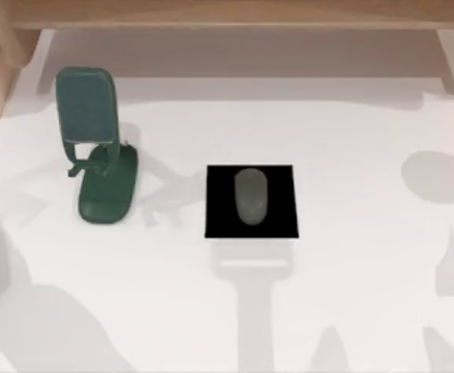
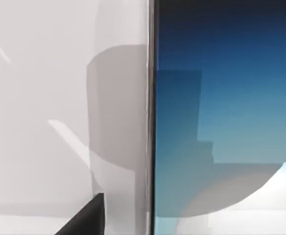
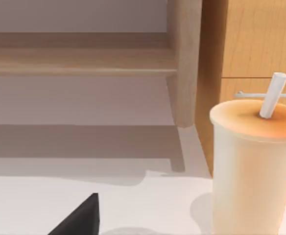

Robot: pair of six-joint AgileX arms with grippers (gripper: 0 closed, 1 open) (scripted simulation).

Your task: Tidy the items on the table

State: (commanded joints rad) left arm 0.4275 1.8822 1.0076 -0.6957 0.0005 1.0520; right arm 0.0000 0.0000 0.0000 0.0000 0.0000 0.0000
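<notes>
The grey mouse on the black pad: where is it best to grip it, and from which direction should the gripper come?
Likely from straight above, closing the fingers across the narrow middle of the mouse. It lies flat on the black pad with its long axis running toward the shelf, so its two long sides make the shortest span. Its domed top offers no flat hold, and nothing stands close beside it.

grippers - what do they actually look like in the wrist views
Little of them is in frame. The left wrist view has a flat matte black wedge of the left gripper's finger at the picture's lower edge, with a straight edge and sharp corner. The right wrist view has a similar black pointed finger. No cables or markings are visible.
</notes>
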